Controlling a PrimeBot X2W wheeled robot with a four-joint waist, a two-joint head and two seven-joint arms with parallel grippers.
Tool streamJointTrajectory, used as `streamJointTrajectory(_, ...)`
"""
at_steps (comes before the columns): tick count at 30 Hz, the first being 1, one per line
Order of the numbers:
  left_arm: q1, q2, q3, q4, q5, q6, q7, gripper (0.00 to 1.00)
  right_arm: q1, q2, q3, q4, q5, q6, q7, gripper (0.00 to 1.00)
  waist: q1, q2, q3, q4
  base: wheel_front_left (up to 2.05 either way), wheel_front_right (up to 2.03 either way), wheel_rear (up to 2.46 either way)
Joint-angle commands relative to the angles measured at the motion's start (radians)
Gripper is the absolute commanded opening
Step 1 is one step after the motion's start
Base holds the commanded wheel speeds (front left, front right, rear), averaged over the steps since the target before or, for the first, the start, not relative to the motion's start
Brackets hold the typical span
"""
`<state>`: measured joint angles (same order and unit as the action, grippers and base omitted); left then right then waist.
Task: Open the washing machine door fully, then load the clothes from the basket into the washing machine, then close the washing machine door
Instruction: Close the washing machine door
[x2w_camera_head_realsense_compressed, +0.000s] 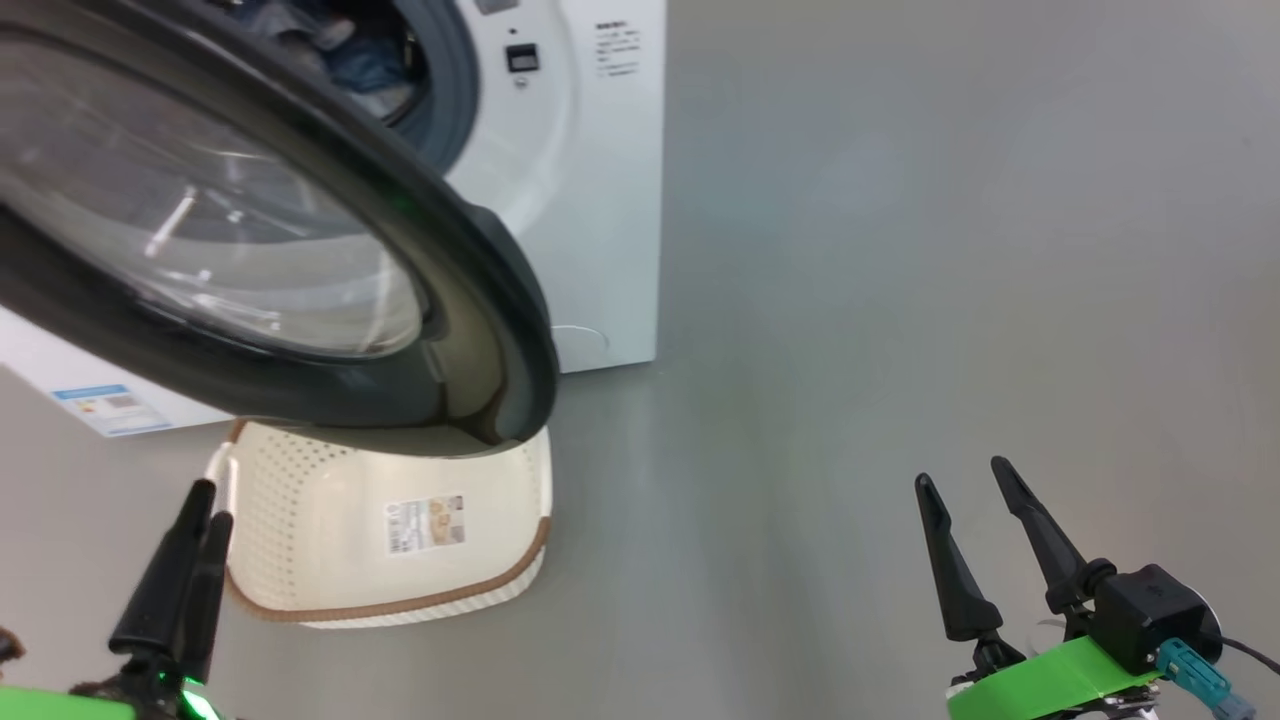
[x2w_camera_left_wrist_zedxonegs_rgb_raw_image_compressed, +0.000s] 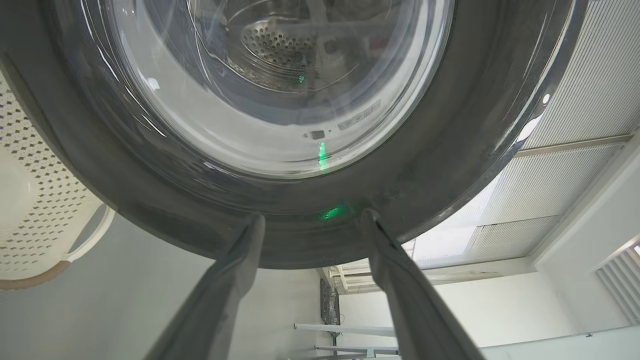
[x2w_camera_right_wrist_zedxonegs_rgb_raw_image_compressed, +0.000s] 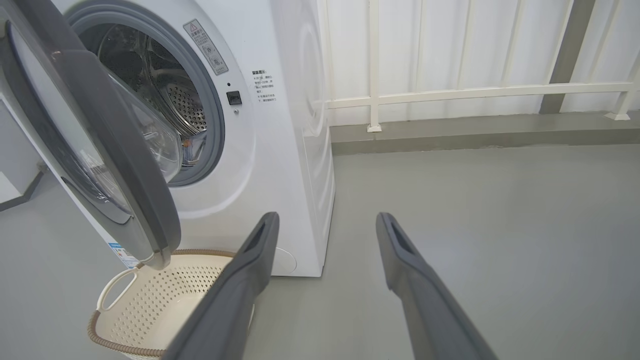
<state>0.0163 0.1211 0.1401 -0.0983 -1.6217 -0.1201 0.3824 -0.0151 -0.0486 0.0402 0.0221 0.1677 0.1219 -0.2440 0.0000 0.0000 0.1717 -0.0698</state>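
Observation:
The washing machine (x2w_camera_head_realsense_compressed: 600, 200) stands with its door (x2w_camera_head_realsense_compressed: 480, 280) swung out over the basket (x2w_camera_head_realsense_compressed: 300, 520). The cream basket lies on the floor with nothing in it, its label showing. Blue clothes (x2w_camera_head_realsense_compressed: 355, 55) lie inside the drum, and a bit of them (x2w_camera_right_wrist_zedxonegs_rgb_raw_image_compressed: 192, 147) shows behind the grey gasket. My left gripper (x2w_camera_left_wrist_zedxonegs_rgb_raw_image_compressed: 312, 217) is open, its tips at the door's (x2w_camera_left_wrist_zedxonegs_rgb_raw_image_compressed: 425, 175) lower black rim; I cannot tell if they touch it. In the head view the left gripper (x2w_camera_head_realsense_compressed: 212, 500) sits beside the basket's handle. My right gripper (x2w_camera_head_realsense_compressed: 960, 475) hangs open over bare floor, holding nothing.
Grey floor spreads out to the right of the machine (x2w_camera_right_wrist_zedxonegs_rgb_raw_image_compressed: 280, 150). A white railing (x2w_camera_right_wrist_zedxonegs_rgb_raw_image_compressed: 450, 92) on a low kerb runs behind it. The basket (x2w_camera_right_wrist_zedxonegs_rgb_raw_image_compressed: 150, 310) sits under the door's (x2w_camera_right_wrist_zedxonegs_rgb_raw_image_compressed: 125, 165) free edge, close to the machine's front.

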Motion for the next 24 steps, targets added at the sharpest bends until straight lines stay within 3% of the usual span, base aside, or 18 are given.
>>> streamJointTrajectory(1,0.004,0.001,0.035,-0.048,0.052,-0.01,-0.039,1.0,0.007,-0.002,0.016,-0.033,-0.015,0.009,0.006,1.0,0.0,0.0,-0.03,0.046,0.0,0.0,0.0)
streamJointTrajectory(6,0.017,0.003,0.014,-0.083,0.215,-0.01,-0.15,1.0,0.017,-0.002,0.011,-0.048,-0.024,0.009,0.02,1.0,0.0,0.0,-0.045,0.087,0.0,0.0,0.0)
streamJointTrajectory(7,0.023,0.027,-0.014,-0.092,0.35,-0.01,-0.223,1.0,0.02,-0.002,0.008,-0.055,-0.028,0.009,0.028,1.0,0.0,0.0,-0.052,0.105,0.0,0.0,0.0)
streamJointTrajectory(8,0.023,0.027,-0.014,-0.092,0.35,-0.01,-0.223,1.0,0.02,-0.002,0.008,-0.055,-0.028,0.009,0.028,1.0,0.0,0.0,-0.052,0.105,0.0,0.0,0.0)
streamJointTrajectory(13,0.034,0.093,-0.092,-0.087,0.723,-0.005,-0.403,1.0,0.033,-0.002,0.007,-0.069,-0.035,0.009,0.044,1.0,0.0,0.0,-0.072,0.137,0.0,0.0,0.0)
streamJointTrajectory(18,0.044,0.13,-0.164,-0.083,1.049,0.082,-0.514,1.0,0.043,-0.002,0.01,-0.079,-0.036,0.009,0.054,1.0,0.0,0.0,-0.085,0.149,0.0,0.0,0.0)
streamJointTrajectory(24,0.073,0.133,-0.217,-0.028,1.238,0.181,-0.562,1.0,0.056,-0.002,0.011,-0.08,-0.037,0.009,0.056,1.0,0.0,0.0,-0.099,0.144,0.0,0.0,0.0)
